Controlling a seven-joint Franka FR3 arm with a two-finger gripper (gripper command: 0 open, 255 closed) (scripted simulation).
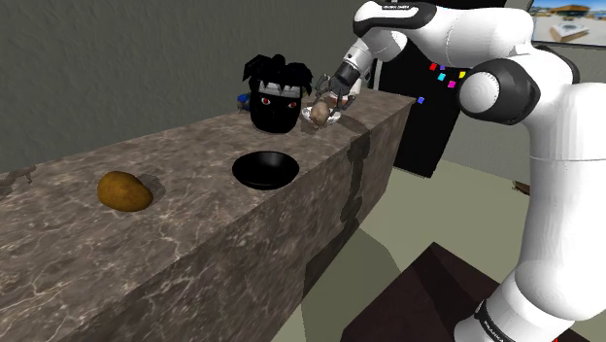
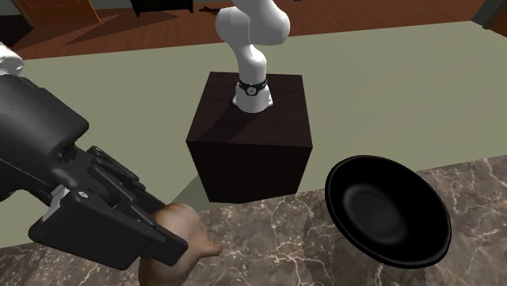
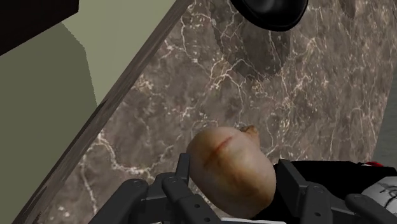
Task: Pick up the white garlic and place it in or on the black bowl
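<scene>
The garlic [image 3: 232,168] is a tan-brown bulb with a small stem tip. It sits between my black fingers [image 3: 180,184], which press on both of its sides, so my gripper [image 3: 233,184] is shut on it. In the shoulder view my gripper [image 1: 324,107] holds the garlic [image 1: 316,117] just over the far end of the marble counter [image 1: 194,243]. The black bowl [image 1: 264,169] stands empty nearer the counter's middle. In the second exterior view the garlic [image 2: 185,234] pokes out of the gripper [image 2: 158,236], with the bowl [image 2: 390,213] to its right.
A black spiky-haired object with red eyes [image 1: 274,97] stands close beside the gripper, with a small blue thing [image 1: 243,100] behind it. A brown potato-like lump [image 1: 124,190] lies towards the shoulder view's left. The counter's edge [image 3: 121,95] drops to the floor; my dark stand [image 2: 252,134] is beyond.
</scene>
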